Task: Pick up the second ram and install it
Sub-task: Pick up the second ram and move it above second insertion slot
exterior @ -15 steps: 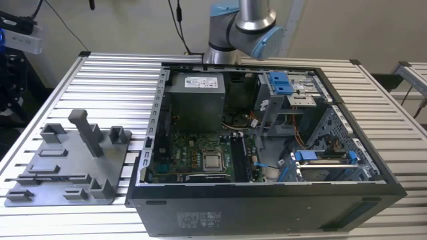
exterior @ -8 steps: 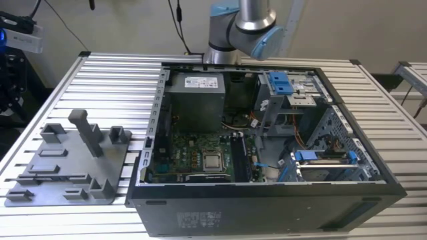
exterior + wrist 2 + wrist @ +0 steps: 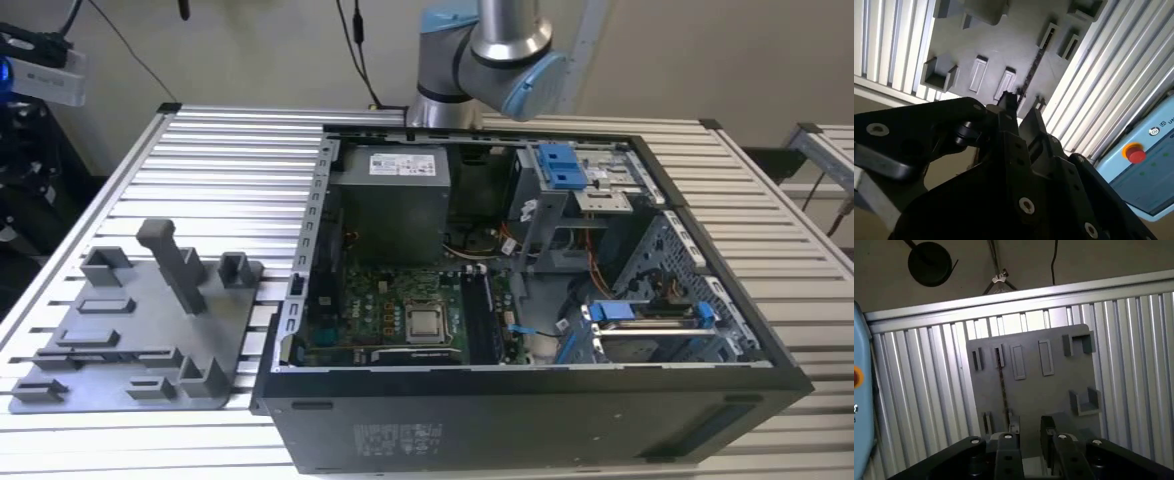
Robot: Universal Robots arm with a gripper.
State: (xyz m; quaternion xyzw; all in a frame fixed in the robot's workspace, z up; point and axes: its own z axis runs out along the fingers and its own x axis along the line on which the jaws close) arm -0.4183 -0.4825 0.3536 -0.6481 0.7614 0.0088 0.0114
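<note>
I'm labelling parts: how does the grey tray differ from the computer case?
The tray is light grey, low and flat with upright posts; the computer case is black, a deep open box showing its boards. The tray lies at the exterior view's left, the case at its right. Both rest on the ribbed table.

Silver arm (image 3: 505, 35) has pale-blue caps (image 3: 537, 85), black claw (image 3: 1029, 442).

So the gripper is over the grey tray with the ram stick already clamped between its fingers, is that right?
Not quite. The gripper is over the grey tray, but it is open and holds nothing. The ram stick stands on edge in the tray, apart from the gripper. The first wrist view shows this.
</note>
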